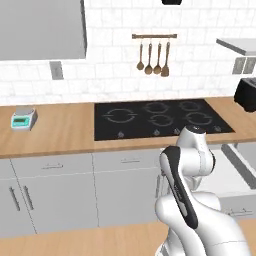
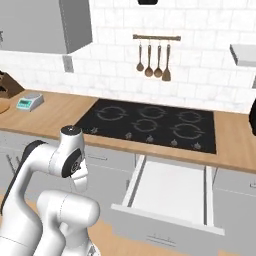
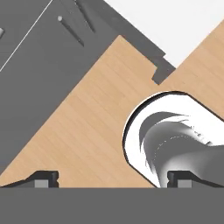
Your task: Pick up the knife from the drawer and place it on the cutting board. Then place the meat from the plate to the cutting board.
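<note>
The drawer (image 2: 170, 192) is pulled open under the bench (image 2: 230, 145), but nothing is held in the spread tool (image 3: 113, 178), so both placings are judged left.

The arm (image 1: 186, 165) is folded tight over its base, elbow up and wrist turned down beside the drawer (image 2: 170, 192); the gripper (image 3: 113, 178) points floorward, fingers (image 3: 43, 178) spread wide, holding nothing.
</note>
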Tool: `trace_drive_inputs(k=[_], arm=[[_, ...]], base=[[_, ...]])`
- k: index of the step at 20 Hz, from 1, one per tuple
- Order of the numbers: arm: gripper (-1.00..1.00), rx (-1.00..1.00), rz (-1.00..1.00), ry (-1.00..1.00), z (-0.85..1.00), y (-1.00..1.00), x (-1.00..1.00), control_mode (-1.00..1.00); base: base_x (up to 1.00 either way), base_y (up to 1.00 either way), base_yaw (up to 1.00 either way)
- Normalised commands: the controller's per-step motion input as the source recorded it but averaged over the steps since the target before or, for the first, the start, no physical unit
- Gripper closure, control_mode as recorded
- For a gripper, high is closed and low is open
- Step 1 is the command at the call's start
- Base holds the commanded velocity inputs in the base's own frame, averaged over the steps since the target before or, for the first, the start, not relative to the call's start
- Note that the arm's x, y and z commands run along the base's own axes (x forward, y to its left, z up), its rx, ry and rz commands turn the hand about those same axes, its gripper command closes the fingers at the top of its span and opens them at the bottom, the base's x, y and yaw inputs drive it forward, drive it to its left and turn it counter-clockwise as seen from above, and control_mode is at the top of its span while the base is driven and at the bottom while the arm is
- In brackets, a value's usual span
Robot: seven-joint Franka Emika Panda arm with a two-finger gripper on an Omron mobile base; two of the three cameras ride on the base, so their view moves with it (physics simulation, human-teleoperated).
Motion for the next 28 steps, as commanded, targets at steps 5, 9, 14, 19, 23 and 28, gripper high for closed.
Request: trace_drive_inputs(k=[5,9,14,19,23,28], arm=[[-1.00,0.00,0.00,0.00,0.00,0.00,0.00,1.00],[-1.00,0.00,0.00,0.00,0.00,0.00,0.00,1.00],[-1.00,0.00,0.00,0.00,0.00,0.00,0.00,1.00],[-1.00,0.00,0.00,0.00,0.00,0.00,0.00,1.00],[-1.00,0.00,0.00,0.00,0.00,0.00,0.00,1.00],[-1.00,0.00,0.00,0.00,0.00,0.00,0.00,1.00]], base=[[0.34,1.00,0.00],[0.63,1.00,-0.01],[0.77,1.00,-0.02],[0.74,1.00,-0.02],[0.72,1.00,-0.02],[0.62,1.00,-0.01]])
